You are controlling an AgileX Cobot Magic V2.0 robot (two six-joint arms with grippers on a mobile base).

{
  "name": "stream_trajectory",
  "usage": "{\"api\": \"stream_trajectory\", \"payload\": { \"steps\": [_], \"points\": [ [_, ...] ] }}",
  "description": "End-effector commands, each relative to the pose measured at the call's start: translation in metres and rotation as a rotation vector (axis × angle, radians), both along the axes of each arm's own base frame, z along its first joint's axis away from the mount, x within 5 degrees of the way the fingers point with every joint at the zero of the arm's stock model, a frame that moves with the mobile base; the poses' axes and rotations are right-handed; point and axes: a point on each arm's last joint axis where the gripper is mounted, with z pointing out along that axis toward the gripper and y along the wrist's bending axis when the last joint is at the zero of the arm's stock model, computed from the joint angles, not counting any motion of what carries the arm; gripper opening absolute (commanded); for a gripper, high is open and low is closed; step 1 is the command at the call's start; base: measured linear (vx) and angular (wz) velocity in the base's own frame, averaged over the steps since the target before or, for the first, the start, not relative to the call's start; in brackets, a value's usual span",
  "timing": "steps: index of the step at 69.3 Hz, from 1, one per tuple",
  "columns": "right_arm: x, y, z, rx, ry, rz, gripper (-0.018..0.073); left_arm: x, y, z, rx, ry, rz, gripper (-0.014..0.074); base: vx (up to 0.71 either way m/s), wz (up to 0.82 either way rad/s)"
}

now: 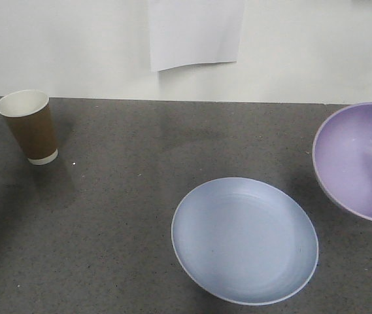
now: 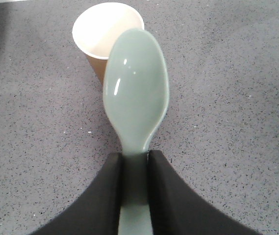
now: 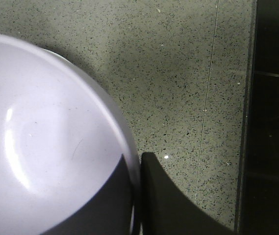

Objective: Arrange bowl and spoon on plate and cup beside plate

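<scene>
The left hand (image 2: 135,161) was clamped on the handle of the spoon (image 2: 137,88), scoop jutting ahead toward the cup (image 2: 100,29), while the right hand (image 3: 138,166) pinched the tilted bowl's (image 3: 46,137) rim, right of the plate (image 1: 244,239).

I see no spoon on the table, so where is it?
In the left wrist view, the spoon is pinched by its handle in the left claw, its scoop raised above the table near the cup.
</scene>
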Motion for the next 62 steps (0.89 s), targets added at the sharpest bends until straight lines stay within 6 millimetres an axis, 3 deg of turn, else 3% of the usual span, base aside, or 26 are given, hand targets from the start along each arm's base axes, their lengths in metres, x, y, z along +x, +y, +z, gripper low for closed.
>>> {"api": "stream_trajectory", "payload": {
  "steps": [1, 62],
  "points": [
    [-0.0041, -0.0004, 0.013, -0.001, -0.075, -0.003, -0.0006, -0.002, -0.0003, 0.0155, -0.012, -0.1, -0.002, -0.0007, 0.01, 0.0],
    [-0.0041, -0.0004, 0.0131, -0.001, -0.076, -0.003, -0.0006, -0.002, -0.0003, 0.0155, -0.012, -0.1, -0.002, -0.0007, 0.0, 0.0]
  ]
}}
